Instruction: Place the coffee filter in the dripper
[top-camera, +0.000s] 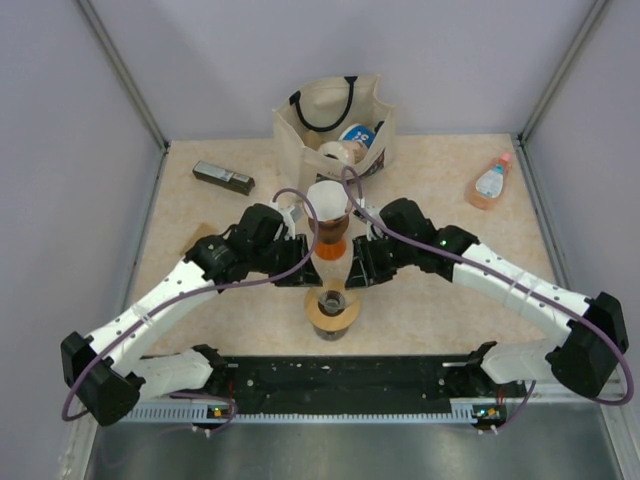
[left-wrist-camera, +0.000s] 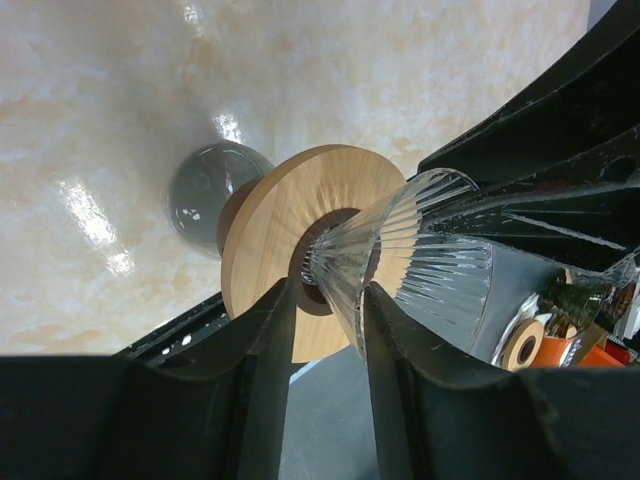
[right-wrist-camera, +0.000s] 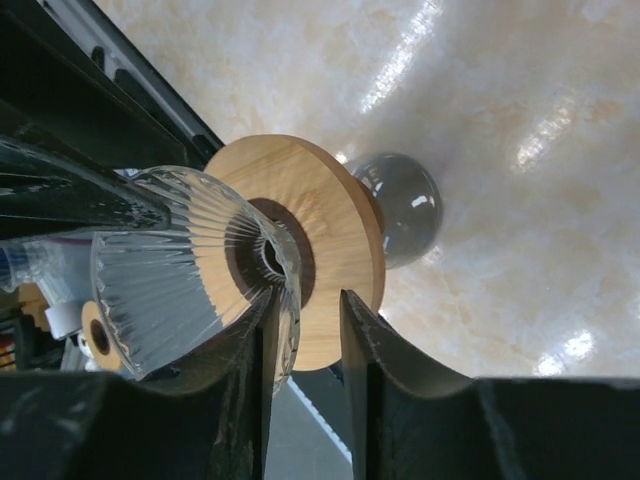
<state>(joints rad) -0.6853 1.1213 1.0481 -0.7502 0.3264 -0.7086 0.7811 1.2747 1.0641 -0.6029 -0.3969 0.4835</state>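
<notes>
Dripper (left-wrist-camera: 420, 260): upright on wooden ring (left-wrist-camera: 290, 220) over glass beaker (left-wrist-camera: 205, 190), middle of the worktop's (top-camera: 430, 290) near edge. No white coffee filter (top-camera: 328, 200) at its mouth. Your left end effector (left-wrist-camera: 325, 300) and right end effector (right-wrist-camera: 305, 300): narrowly parted at its wide rim, grip unclear.

A beige marbled table (top-camera: 420, 315), glossy, throws back white streaks of light. Plain lilac-grey panels close it in: left wall (top-camera: 60, 150), far wall (top-camera: 330, 50), right wall (top-camera: 600, 120). Metal frame posts (top-camera: 118, 65) slant up from the far corners; a grey metal ledge (top-camera: 350, 450) lines the near edge
</notes>
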